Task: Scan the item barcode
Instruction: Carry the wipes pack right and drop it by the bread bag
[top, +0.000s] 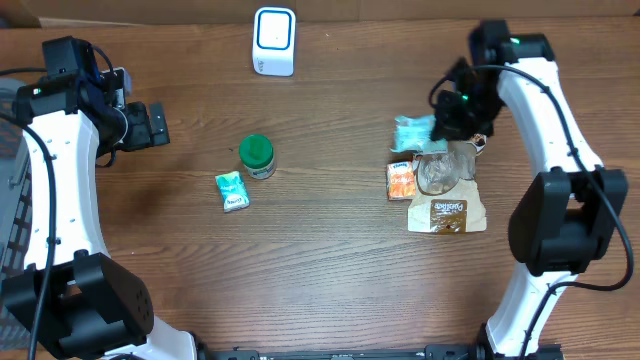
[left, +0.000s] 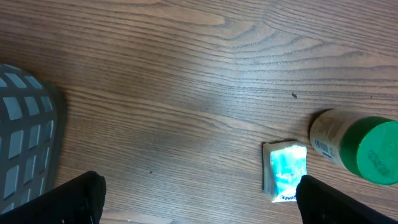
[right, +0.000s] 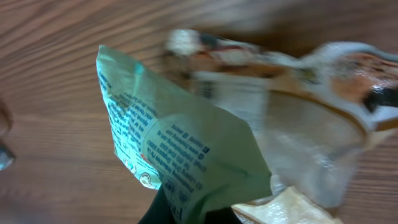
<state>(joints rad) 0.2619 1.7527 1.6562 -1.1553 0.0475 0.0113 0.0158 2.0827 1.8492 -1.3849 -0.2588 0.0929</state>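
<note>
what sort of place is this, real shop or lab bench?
Probably a lab bench staged as a checkout: a white scanner on a wooden table, loose groceries such as a green-lidded jar and a green packet, and a grey basket at the left edge.

Print covers the teal packet (right: 186, 155) and the brown pouch (top: 447, 213) — little of it legible.

One scanner (top: 274, 41), one green-lidded jar (top: 257, 156), two teal packets (top: 232, 191) (top: 412, 131), one orange packet (top: 401, 180), one brown pouch (top: 447, 215)
</note>
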